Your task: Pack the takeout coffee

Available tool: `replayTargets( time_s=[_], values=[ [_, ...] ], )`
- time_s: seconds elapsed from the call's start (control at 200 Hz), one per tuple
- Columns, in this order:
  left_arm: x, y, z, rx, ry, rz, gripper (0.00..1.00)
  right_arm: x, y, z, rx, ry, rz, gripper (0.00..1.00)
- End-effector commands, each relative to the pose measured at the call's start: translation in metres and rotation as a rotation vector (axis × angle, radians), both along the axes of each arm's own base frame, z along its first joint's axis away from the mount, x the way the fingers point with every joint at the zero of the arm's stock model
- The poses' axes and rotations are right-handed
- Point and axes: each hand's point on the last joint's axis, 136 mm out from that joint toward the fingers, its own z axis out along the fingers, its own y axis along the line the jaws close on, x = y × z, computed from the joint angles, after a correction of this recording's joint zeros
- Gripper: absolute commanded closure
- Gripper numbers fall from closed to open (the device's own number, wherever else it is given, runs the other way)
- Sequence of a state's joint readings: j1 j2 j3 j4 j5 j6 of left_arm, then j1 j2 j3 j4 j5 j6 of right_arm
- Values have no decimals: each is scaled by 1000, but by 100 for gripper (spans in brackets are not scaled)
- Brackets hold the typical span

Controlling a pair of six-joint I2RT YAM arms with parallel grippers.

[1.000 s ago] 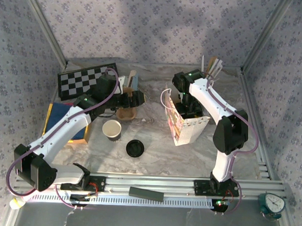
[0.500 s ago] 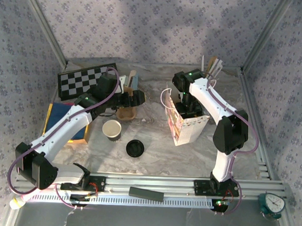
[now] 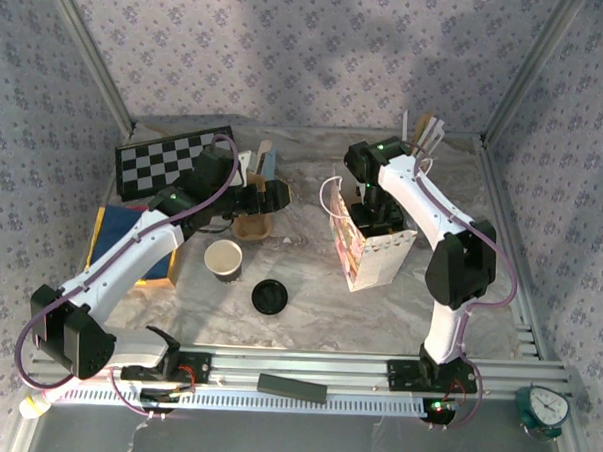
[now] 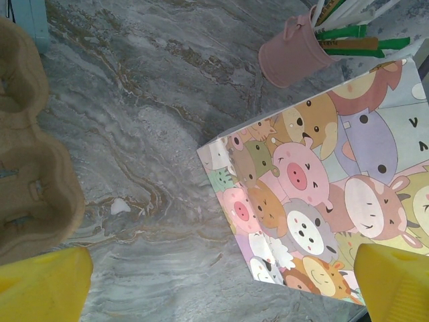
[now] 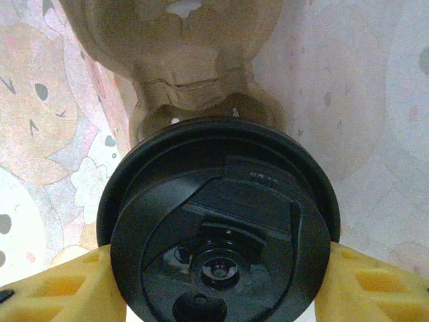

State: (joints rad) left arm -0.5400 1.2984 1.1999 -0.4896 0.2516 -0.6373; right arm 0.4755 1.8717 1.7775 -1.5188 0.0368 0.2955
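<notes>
Right tool: clamped on the takeout coffee, a small dark paper cup with a round black plastic lid. My yellow fingers press the lid rim from both sides. The cup hangs inside the cartoon-animal printed paper bag, with a brown moulded-pulp piece deeper in the bag.

Step, as I judge it: holding the cup inside the bag. Next I go down until it seats, part the tool, and lift clear of the bag rim.

Left tool: fully apart, empty, over the grey marbled surface.
</notes>
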Motion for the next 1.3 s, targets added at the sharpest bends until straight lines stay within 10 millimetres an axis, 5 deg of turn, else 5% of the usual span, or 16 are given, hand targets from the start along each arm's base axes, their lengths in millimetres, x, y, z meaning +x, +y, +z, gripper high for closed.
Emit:
replayTargets(
  time_s=[0.0, 1.294],
  values=[
    [3, -4, 17, -35, -30, -12, 0, -3, 0, 17, 23, -33, -10, 38],
    [4, -6, 16, -34, -23, -12, 0, -5, -1, -3, 39, -34, -25, 39]
  ],
)
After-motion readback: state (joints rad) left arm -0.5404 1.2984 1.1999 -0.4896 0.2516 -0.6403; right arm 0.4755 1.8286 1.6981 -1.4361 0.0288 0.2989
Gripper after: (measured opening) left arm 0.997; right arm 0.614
